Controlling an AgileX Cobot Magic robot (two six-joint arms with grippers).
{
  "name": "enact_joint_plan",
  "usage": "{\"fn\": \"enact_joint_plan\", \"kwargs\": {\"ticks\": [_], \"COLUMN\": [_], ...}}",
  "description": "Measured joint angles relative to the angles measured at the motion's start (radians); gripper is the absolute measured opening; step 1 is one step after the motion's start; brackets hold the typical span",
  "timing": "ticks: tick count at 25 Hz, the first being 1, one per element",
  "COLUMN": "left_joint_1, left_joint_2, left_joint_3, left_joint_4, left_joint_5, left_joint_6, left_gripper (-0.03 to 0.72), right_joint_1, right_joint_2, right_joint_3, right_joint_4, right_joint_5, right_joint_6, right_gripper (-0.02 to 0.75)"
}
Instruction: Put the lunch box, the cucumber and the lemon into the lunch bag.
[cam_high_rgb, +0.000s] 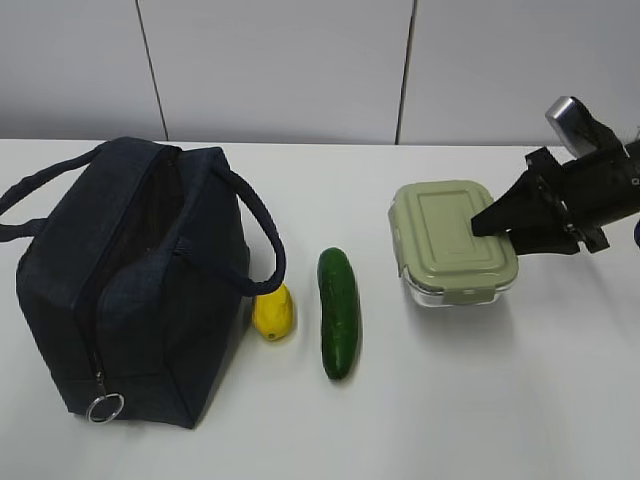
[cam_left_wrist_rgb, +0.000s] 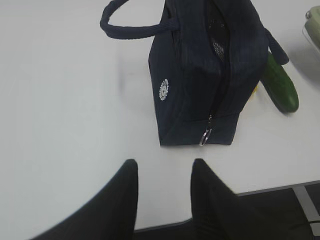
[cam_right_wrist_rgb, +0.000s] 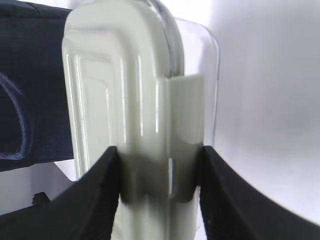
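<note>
Over lunch box (cam_high_rgb: 455, 240), right fingers (cam_high_rgb: 490, 225) clamped

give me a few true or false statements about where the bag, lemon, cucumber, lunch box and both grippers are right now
1. The right gripper is closed on the clear lunch box with the sage-green lid. True.
2. The small yellow lemon is inside the dark navy fabric lunch bag. False: it lies on the table beside the bag.
3. The long dark green cucumber lies between lemon and lunch box. True.
4. The left gripper holds the bag's handle. False: it is open and apart from the bag.
</note>
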Motion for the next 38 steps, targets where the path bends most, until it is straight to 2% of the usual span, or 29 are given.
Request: {"fn": "enact_joint_plan", "kwargs": {"ticks": [9,16,22,30,34,38], "left_joint_1": [0.000,0.000,0.000,0.000,0.000,0.000], "left_joint_2": [0.164,0.292,0.444,0.665,0.802,0.951], "left_joint_3": [-0.039,-0.052,-0.067,-0.197,-0.274,-0.366], "left_joint_4": [-0.069,-0.136,-0.191,-0.202,-0.206,-0.214], "left_joint_5": [-0.075,-0.130,-0.178,-0.218,-0.214,-0.176], "left_joint_6": [0.000,0.000,0.050,0.163,0.204,0.215], "left_gripper": [0.239,0.239,0.239,0.275,0.282,0.351], "right_joint_1": [0.084,0.101,0.110,0.118,0.152,0.212], "right_joint_2": [-0.074,-0.125,-0.176,-0.218,-0.226,-0.226], "right_joint_3": [0.000,0.002,0.002,0.002,0.002,-0.016], "right_joint_4": [0.004,0.084,0.143,0.230,0.264,0.285], "right_joint_5": [0.019,0.020,0.021,0.029,0.029,0.029], "right_joint_6": [0.030,0.038,0.044,0.044,0.044,0.044], "right_gripper": [0.347,0.347,0.347,0.347,0.347,0.347]}}
